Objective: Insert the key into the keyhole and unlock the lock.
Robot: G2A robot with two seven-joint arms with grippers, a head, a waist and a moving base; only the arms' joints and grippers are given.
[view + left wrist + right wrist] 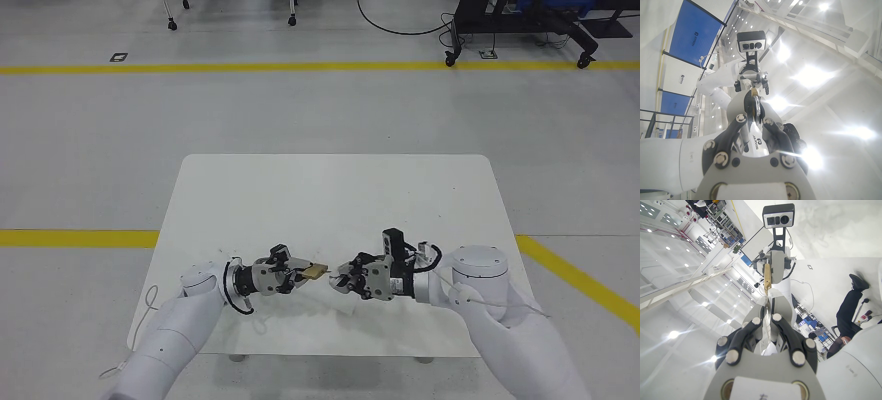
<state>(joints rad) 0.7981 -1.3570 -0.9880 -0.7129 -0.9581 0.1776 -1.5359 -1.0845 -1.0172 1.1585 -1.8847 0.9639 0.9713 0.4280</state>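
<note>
Low centre of the top view, over the tabletop (pixel 330 200), the left claw (pixel 297 271) is clamped on the brass lock (pixel 316 270). The right claw (pixel 343 281) pinches the key (pixel 767 307), whose tip is at the lock.

Over the near edge of the white rectangular worktop (pixel 330 190), the glossy white, round-shelled left arm (pixel 185 325) and right arm (pixel 500 310) each have a thin white cable (pixel 150 300) beside them and turn black at the wrist. The left hand (pixel 753 106) and right hand (pixel 769 298) have pale grey fingers (pixel 781 306) on black link bars (pixel 745 336) pinned with round silver screws (pixel 777 317), with dark lettering visible between the left fingers. Each wrist bears a black box camera (pixel 778 218) on a black bracket.
</note>
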